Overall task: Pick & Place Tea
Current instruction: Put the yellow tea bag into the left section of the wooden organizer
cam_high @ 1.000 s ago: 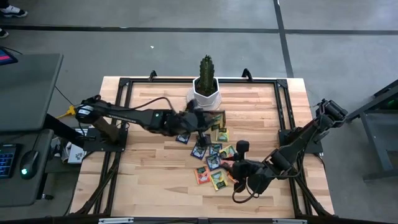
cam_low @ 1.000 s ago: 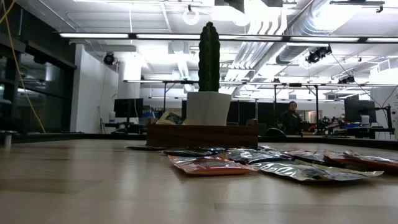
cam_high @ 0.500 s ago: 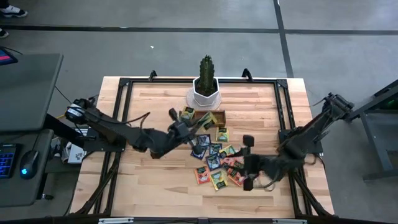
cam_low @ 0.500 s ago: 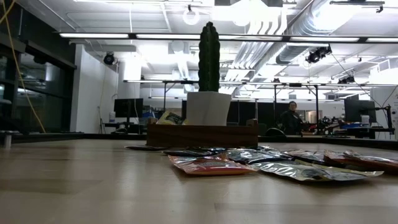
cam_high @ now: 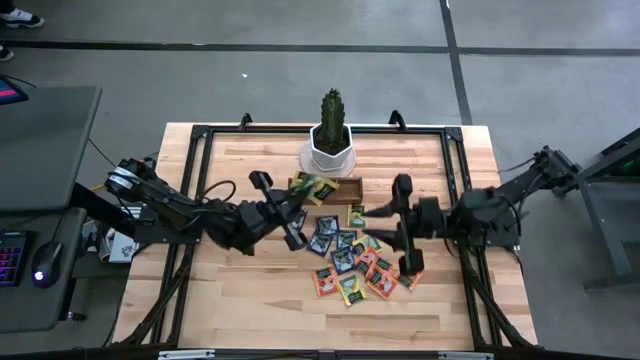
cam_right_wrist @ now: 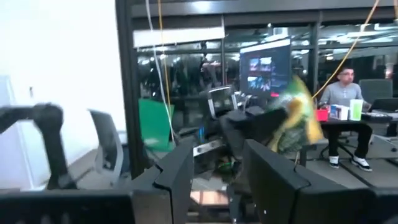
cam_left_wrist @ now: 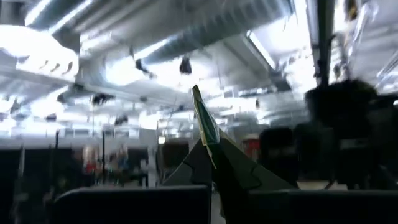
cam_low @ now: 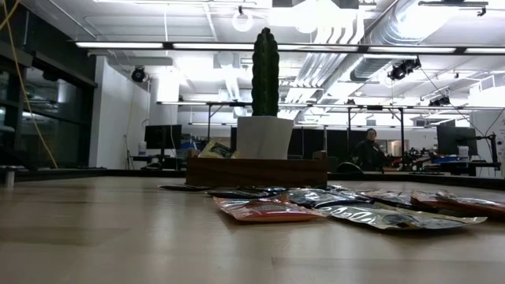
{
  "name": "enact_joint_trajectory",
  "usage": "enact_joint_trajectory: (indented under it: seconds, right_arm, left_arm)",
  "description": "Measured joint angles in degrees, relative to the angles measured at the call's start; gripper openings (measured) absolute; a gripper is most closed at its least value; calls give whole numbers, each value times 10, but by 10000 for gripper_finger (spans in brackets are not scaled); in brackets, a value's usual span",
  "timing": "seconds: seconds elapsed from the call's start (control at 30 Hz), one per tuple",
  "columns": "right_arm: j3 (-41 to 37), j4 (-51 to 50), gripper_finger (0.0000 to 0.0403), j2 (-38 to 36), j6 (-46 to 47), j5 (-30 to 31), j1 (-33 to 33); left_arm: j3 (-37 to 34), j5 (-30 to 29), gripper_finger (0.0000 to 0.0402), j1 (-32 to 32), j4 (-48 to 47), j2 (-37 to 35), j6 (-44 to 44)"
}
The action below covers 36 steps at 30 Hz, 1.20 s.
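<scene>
Two grippers hover mid-frame in the high view. Left gripper (cam_high: 278, 208), jaws clamped on a yellow-green sachet (cam_left_wrist: 208, 134) standing edge-on between them; right gripper (cam_high: 403, 225), jaws apart. Between both lie scattered tea sachets (cam_high: 345, 255), below the wooden tray (cam_high: 352, 184) and potted cactus (cam_high: 331, 128).

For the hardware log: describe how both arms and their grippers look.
Both are dark, near-black jointed arms with thin black cables looping beside them. The left gripper and right gripper have black fingers that taper to narrow tips. No markings are readable.
</scene>
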Motion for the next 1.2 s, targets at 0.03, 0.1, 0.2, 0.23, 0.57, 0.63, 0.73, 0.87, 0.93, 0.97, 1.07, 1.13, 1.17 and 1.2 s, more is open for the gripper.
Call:
enact_joint_trajectory:
  seconds: [0.03, 0.1, 0.2, 0.23, 0.57, 0.63, 0.73, 0.87, 0.93, 0.97, 1.07, 1.13, 1.17, 1.2]
  right_arm:
    - [0, 7, 138, 0, 5, -7, -12]
    - [0, 21, 138, 0, 18, -17, -34]
    - [0, 48, 138, 0, 39, -44, -66]
    - [0, 54, 138, 0, 45, -52, -75]
    - [0, 124, 138, 37, 118, -109, -137]
    - [0, 141, 138, 53, 129, -116, -144]
    - [0, 164, 138, 71, 141, -127, -153]
    - [0, 177, 138, 80, 145, -132, -161]
    - [0, 179, 138, 80, 145, -133, -166]
    - [0, 179, 138, 80, 145, -136, -170]
    - [0, 180, 138, 80, 145, -142, -178]
    - [0, 182, 138, 80, 150, -148, -183]
    - [0, 183, 138, 80, 152, -151, -186]
    - [0, 184, 138, 81, 155, -155, -188]
  left_arm:
    - [0, 14, 0, 5, 16, -1, 5]
    - [1, 36, 0, 13, 27, -2, 6]
    - [1, 80, 0, 32, 36, 1, 4]
    - [1, 92, 0, 38, 39, 1, 2]
    - [1, 145, 0, 76, 43, 0, -19]
    - [1, 151, 0, 83, 43, 0, -25]
    - [1, 164, 0, 90, 43, 0, -31]
    - [1, 171, 0, 90, 41, 0, -33]
    - [1, 175, 0, 90, 40, 0, -33]
    - [1, 176, 0, 90, 40, 0, -33]
    - [1, 176, 0, 90, 39, 0, -33]
    - [1, 176, 0, 91, 38, 0, -38]
    - [1, 177, 0, 94, 35, 0, -42]
    - [1, 179, 0, 97, 31, 0, -46]
